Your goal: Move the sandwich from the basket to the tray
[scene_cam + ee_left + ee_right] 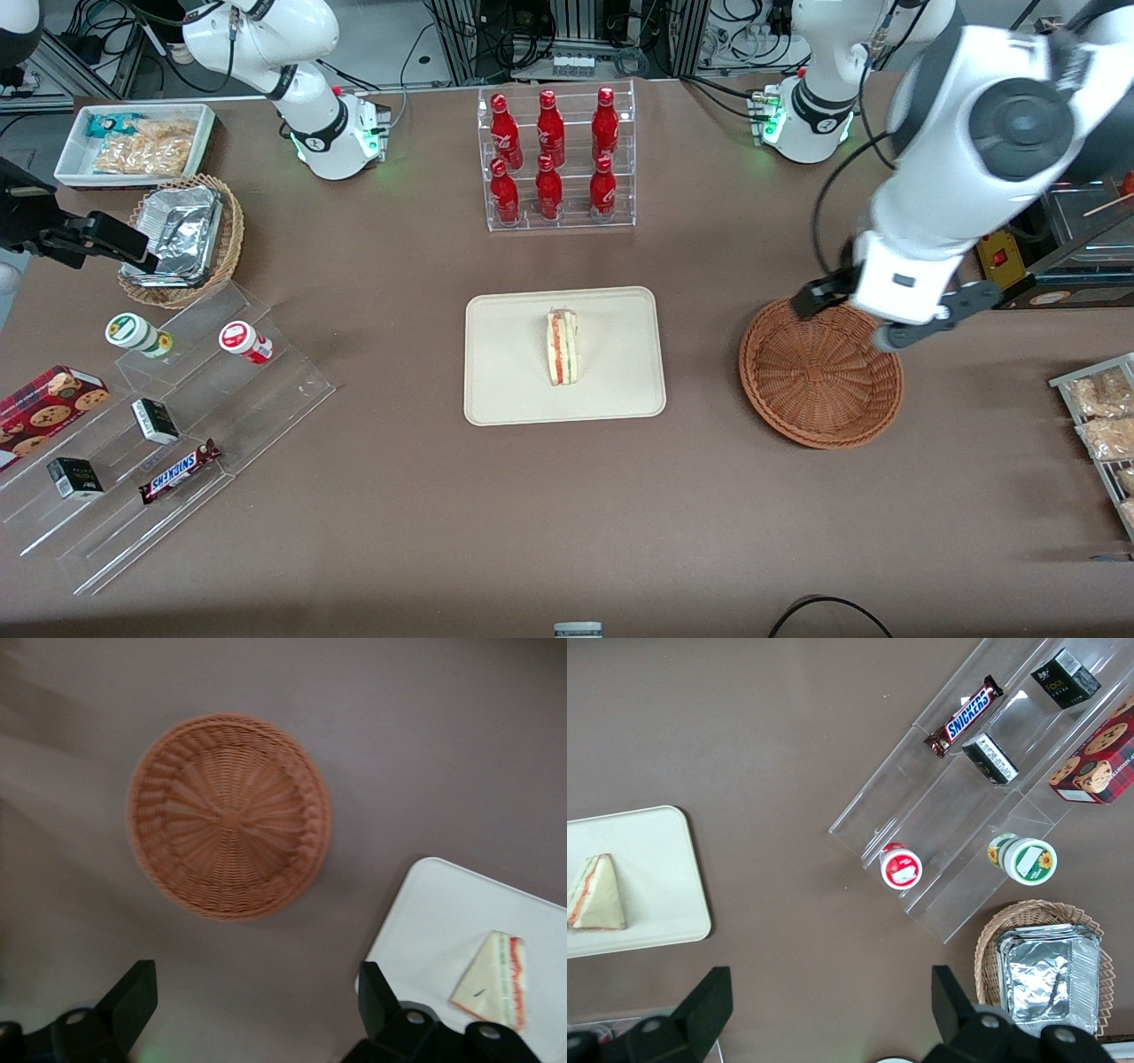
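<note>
Sandwich (562, 346) lies mid-tray (505, 390), clear of its rim; gripper (252, 1005), fingers spread, hovers above basket (819, 383).

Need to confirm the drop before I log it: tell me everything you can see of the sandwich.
The sandwich is a small triangular wedge of pale white bread, its cut edge showing red-pink and green filling layers. It looks intact. It rests on the cream tray, near the middle, touching only the tray. The reddish-brown basket holds nothing. The left pincer hangs open above the table beside the basket, apart from the sandwich.
</note>
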You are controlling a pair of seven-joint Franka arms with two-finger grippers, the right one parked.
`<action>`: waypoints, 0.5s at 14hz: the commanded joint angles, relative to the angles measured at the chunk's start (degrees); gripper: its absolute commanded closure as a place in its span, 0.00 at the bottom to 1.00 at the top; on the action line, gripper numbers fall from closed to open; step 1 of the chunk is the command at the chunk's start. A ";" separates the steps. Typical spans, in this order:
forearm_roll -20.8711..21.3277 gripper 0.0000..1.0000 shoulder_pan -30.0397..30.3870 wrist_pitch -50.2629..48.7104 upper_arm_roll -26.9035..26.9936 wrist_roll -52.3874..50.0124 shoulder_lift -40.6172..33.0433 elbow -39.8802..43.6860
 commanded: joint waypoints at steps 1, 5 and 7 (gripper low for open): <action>-0.25 0.00 4.77 -2.72 -0.71 6.05 -3.66 -1.88; -0.25 0.00 8.91 -6.68 -0.63 12.91 -6.12 -1.97; -0.51 0.00 11.28 -8.18 -0.71 17.30 -6.83 -1.88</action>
